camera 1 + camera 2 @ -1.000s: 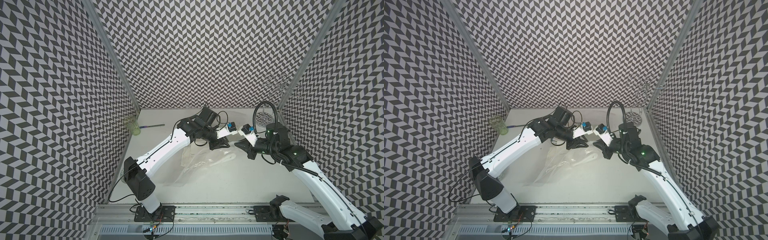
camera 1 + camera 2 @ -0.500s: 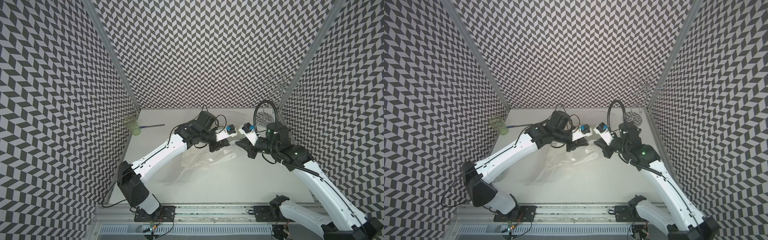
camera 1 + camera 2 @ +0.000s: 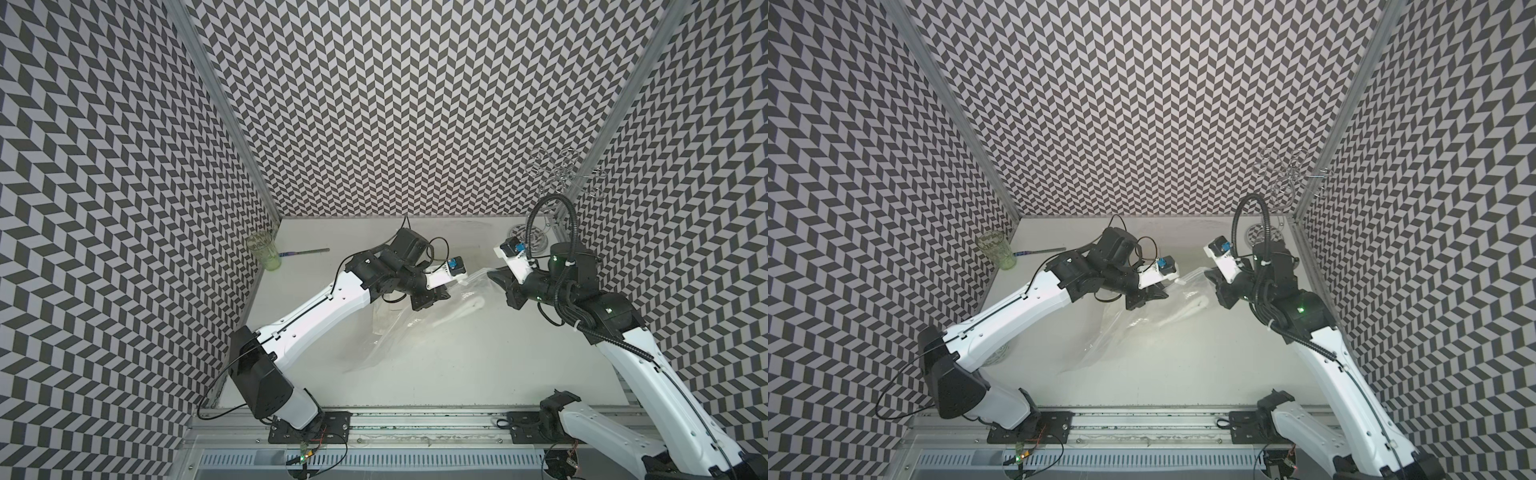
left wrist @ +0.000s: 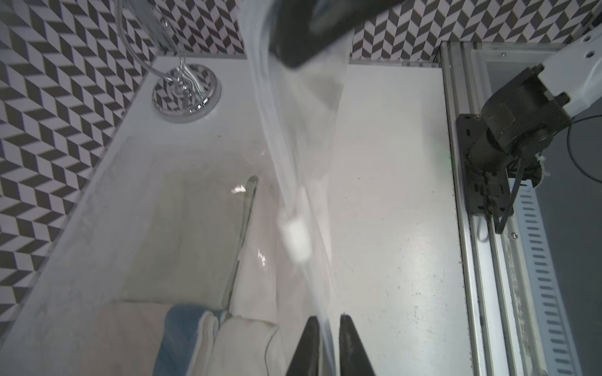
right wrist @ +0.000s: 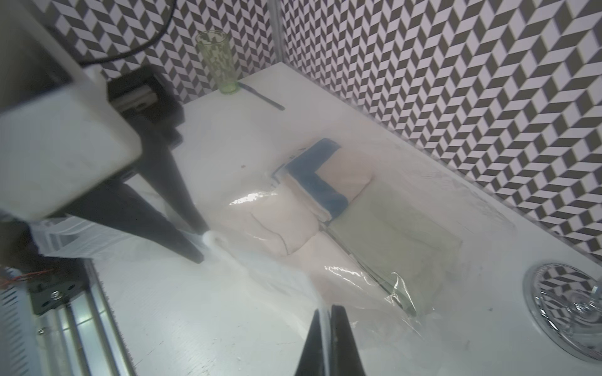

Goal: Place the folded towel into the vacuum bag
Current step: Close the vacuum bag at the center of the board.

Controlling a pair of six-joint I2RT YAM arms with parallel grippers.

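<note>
- Mouth-closing step, by the look of it: holding the vacuum bag [image 3: 407,332] up off the bench [image 3: 478,374] by its zip edge, stretched between both arms.
- On the left gripper [image 4: 325,320]: pinched nearly closed, with nothing but the thin film of the bag's edge between the jaws.
- On the right gripper [image 5: 325,312]: clamped tight on that same edge, again with only film in the bite.
- Over at the back of the bench: spotting the folded towel [image 5: 312,182], blue and cream, lying flat among other pale towels, seen through glossy film from both wrist views.
- Cannot tell whether inside the bag already or merely behind a drape of it; judging it already loaded.
- Next, probably: working the left gripper along the zip to close it while pinning the edge with the right.
- Calling for care here: slippery film, easy to lose from so thin a pinch, and plenty of slack bag trailing toward the front of the bench.
</note>
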